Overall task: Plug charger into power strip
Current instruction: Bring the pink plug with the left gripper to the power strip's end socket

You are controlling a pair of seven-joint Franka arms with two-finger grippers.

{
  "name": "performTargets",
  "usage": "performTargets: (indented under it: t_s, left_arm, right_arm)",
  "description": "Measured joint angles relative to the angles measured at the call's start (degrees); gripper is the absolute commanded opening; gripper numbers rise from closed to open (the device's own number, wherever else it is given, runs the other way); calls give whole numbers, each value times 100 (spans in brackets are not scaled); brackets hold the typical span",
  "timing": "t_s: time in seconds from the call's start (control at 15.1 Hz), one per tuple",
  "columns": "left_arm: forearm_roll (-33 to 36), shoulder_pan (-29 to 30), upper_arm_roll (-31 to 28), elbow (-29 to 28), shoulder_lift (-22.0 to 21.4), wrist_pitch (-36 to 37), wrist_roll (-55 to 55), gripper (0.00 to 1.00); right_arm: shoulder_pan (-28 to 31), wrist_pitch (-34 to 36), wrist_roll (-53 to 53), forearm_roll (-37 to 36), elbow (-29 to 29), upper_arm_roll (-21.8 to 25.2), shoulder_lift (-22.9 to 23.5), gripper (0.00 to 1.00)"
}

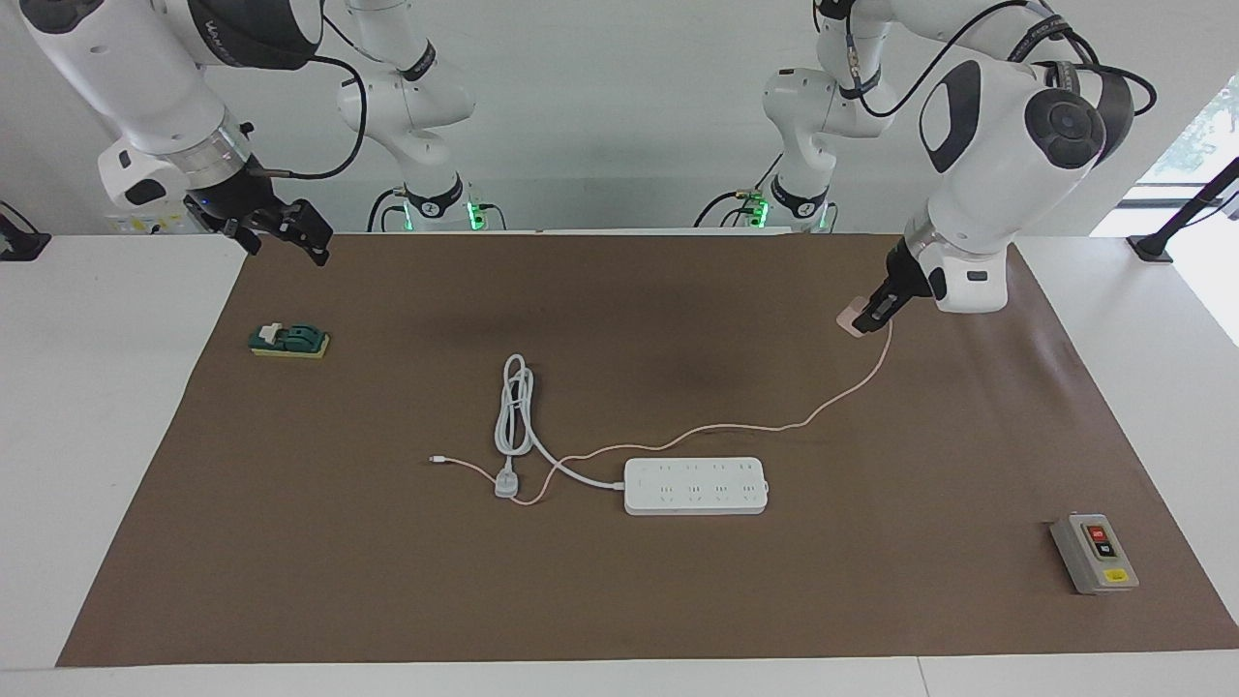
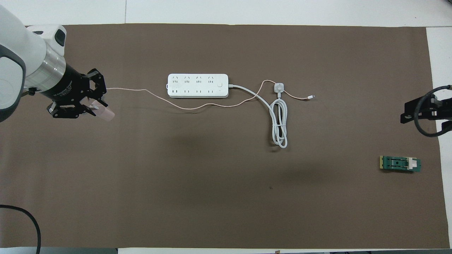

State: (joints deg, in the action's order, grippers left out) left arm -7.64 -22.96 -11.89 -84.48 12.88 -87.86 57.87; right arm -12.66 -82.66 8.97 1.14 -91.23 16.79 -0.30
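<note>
Tilting charger point(image 1: 852, 320) — prongs unseen.

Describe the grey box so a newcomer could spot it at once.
Start at the brown mat and go to its corner at the left arm's end, farthest from the robots. The grey box sits alone there, farther from the robots than the power strip. Its red and black buttons and yellow label set it apart.

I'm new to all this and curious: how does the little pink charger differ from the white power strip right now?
The charger is a small pale pink cube, while the power strip is a long flat white bar with two rows of sockets. The charger is held up in the left pincer, shut on it; the power strip lies flat on the brown mat. The charger's cable is thin and pink; the power strip's cord is thick and white.
</note>
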Motion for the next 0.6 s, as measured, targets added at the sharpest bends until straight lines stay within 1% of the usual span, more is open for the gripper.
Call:
performTargets:
  t_s: [0.27,0.46,0.6]
  left_arm:
    - [7,-242,2,-79,292,-581,1527,0]
    - [18,-468,3,-87,551,-1192,2866,0]
    - [58,-610,3,-91,764,-1460,3465,0]
  right_arm:
    - [-16,0,0,4,-3,-7,0,100]
    - [-16,0,0,4,-3,4,0,100]
    - [2,0,0,4,-3,15,0,100]
